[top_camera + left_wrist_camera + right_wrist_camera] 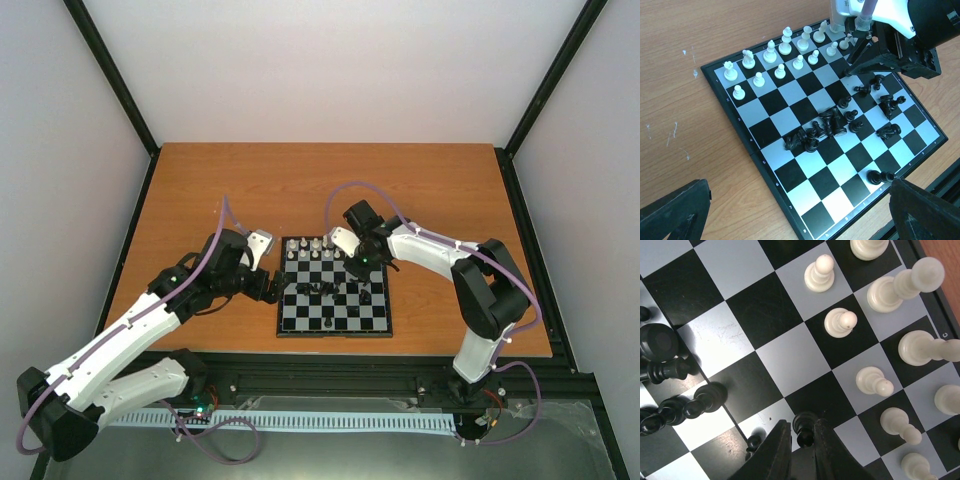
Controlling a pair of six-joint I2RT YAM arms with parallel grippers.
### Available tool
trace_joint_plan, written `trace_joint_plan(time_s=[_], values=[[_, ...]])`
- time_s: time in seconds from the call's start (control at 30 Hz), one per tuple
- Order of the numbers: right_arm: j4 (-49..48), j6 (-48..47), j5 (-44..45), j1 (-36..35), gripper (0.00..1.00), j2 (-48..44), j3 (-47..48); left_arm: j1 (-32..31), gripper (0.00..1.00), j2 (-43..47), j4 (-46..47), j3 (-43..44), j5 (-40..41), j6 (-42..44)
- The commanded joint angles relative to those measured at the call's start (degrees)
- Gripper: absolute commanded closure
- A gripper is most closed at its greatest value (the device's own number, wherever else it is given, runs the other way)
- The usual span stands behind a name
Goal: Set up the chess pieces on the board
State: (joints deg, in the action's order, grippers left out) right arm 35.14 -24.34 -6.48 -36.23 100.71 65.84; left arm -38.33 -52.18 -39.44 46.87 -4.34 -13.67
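At 9 o'clock of the board (335, 333), the left end effector (272, 288) is held fully open over the bench (200, 190), with nothing in it. White pieces (785, 50) are ranked upright along the board's 12 o'clock edge. Black pieces (827, 125) are strewn on their sides across the middle, and one stands near the 6 o'clock edge.

At about 2 o'clock of the board, the right end effector (801, 422) is drawn almost closed on a small black piece (804, 432). This piece is pinched upright between the fingers (777, 450), at 6 o'clock in the wrist view. A row of white pawns (840, 322) stands close by at 1 to 3 o'clock of it.

The step is judged best done with a straight vertical lift, so the pawns are not clipped. The piece is then best carried towards 6 o'clock and set down upright, centred on its square.
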Motion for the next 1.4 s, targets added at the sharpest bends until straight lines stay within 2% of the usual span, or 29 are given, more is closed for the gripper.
trace_joint_plan(time_s=[0.0, 0.17, 0.37, 0.57, 0.7, 0.8, 1.03, 1.37], values=[[0.64, -0.08, -0.20, 0.06, 0.86, 1.41, 0.38, -0.43, 0.00, -0.04, 0.76, 1.32, -0.33, 0.91], [0.64, -0.08, -0.02, 0.09, 0.86, 1.68, 0.37, -0.43, 0.00, 0.03, 0.77, 1.35, -0.12, 0.84], [-0.19, -0.10, 0.40, 0.10, 0.95, 0.05, 0.07, -0.43, 0.00, 0.08, 0.75, 1.34, -0.14, 0.87], [-0.78, -0.14, 0.32, 0.26, 0.97, -6.24, -0.88, -0.43, 0.00, 0.38, 0.60, 1.33, 1.20, 0.80], [1.74, -0.67, -3.34, 1.46, 0.97, -12.94, -1.66, -0.43, 0.00, 0.68, 0.30, 1.30, 2.10, 0.59], [4.86, -3.51, -5.91, 1.85, 0.97, -18.30, -3.95, -0.43, 0.00, 1.04, 0.23, 1.23, 2.87, 0.49], [9.43, -7.11, -4.02, 2.02, 0.97, -28.67, -12.32, -0.43, 0.00, 3.97, 0.20, 0.56, 6.04, 0.32], [10.68, -12.62, -8.48, 1.95, 0.97, -30.96, -19.80, -0.43, 0.00, 2.50, -0.29, 0.93, 6.08, 0.05]])
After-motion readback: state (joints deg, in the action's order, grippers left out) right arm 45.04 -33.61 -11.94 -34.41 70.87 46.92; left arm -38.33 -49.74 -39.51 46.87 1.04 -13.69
